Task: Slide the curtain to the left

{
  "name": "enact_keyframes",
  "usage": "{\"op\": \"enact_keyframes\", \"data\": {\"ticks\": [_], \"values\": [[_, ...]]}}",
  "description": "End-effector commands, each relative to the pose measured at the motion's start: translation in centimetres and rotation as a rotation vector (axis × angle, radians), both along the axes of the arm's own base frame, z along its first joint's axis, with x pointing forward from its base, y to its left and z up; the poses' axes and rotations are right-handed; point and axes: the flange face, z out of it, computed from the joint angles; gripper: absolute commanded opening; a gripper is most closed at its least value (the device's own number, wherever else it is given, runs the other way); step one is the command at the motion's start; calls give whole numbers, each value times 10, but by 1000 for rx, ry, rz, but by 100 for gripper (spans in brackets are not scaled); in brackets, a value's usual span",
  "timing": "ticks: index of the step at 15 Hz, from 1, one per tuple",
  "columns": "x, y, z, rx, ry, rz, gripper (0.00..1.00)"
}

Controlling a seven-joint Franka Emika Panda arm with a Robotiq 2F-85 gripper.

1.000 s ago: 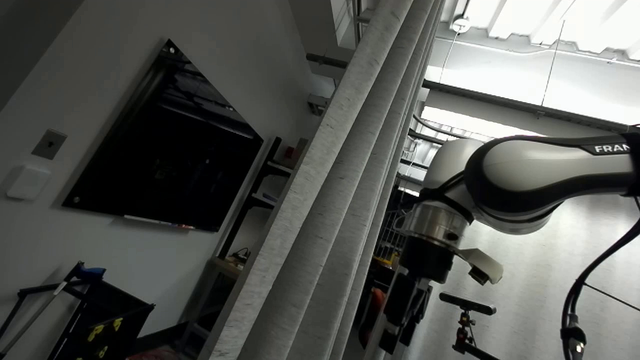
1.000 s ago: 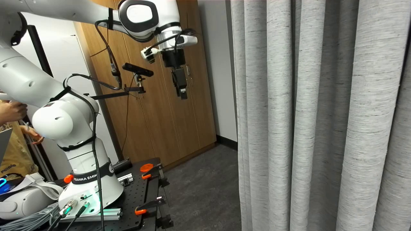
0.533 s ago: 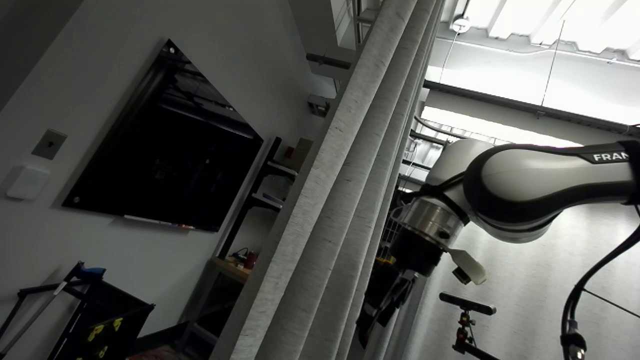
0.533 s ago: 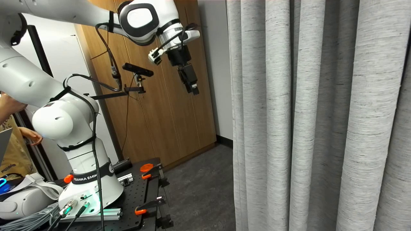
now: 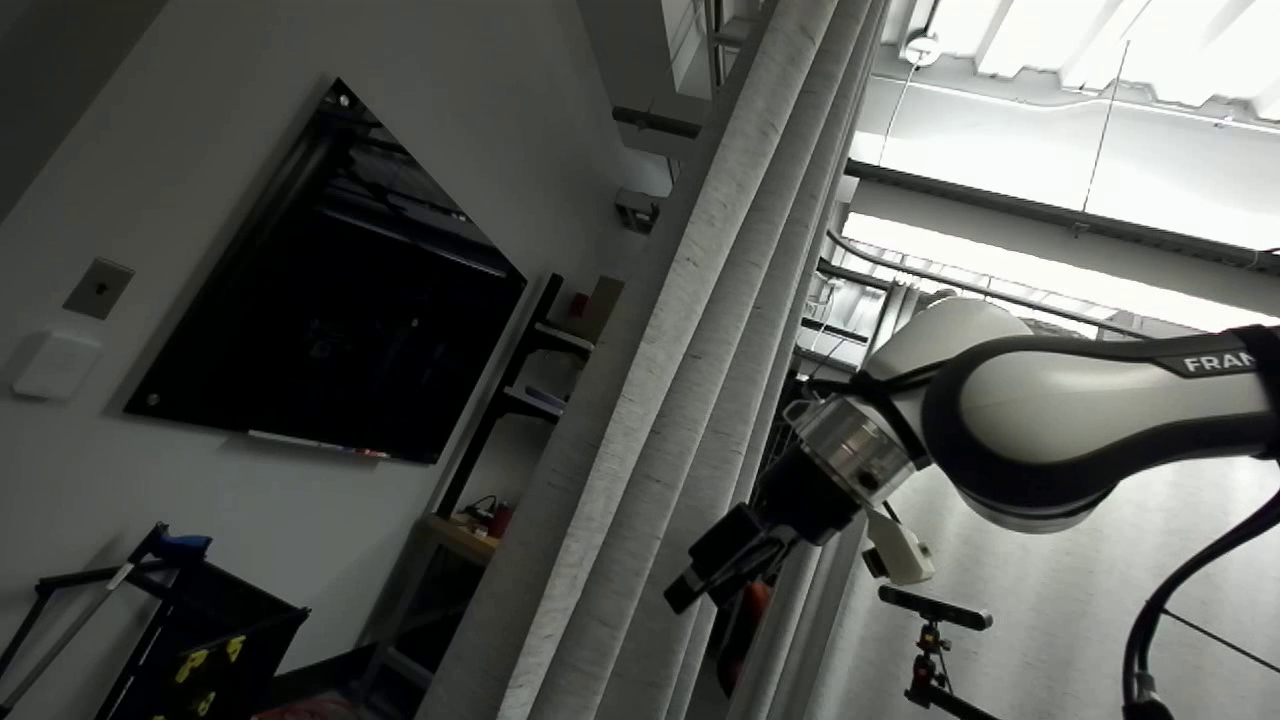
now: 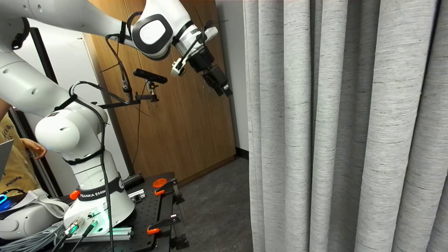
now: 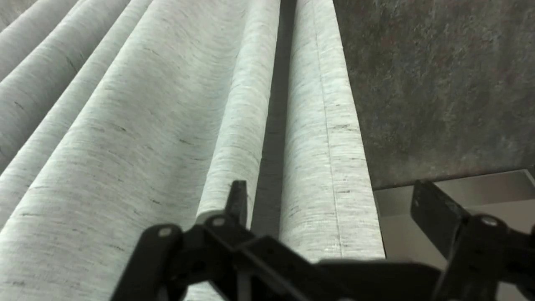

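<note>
Black two-fingered gripper, jaws wide apart, nothing held, faces a tall light grey pleated curtain of coarse woven fabric ahead, whose seamed edge aligns with its gap and probably wants a straight, deep advance before gripping.

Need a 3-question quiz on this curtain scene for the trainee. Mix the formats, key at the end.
1. True or false: in the wrist view, the gripper stands open.

2. Multiple choice: in an exterior view, the cabinet is
A. bright red
B. wood brown
C. blue

3. Fill in: in an exterior view, the curtain hangs to the image's ____ of the cabinet.

Key: 1. True. 2. B. 3. right.
</note>
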Motion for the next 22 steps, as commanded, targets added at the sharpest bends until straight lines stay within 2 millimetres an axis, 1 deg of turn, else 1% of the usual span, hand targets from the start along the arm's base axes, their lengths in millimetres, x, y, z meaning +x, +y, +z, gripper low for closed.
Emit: {"op": "enact_keyframes", "data": {"ticks": [1,3,4,7,14,15,17,22], "values": [[0,-1,-4,-7,-48,39,100],[-1,-1,-8,-5,-18,44,100],[1,-1,-5,-7,-21,16,100],[0,0,-8,-7,-15,19,100],[0,0,-9,-7,-14,20,100],[0,-1,-3,-8,-29,18,100],[1,-2,-4,-24,-57,15,100],[6,-4,4,-71,-167,42,100]]}}
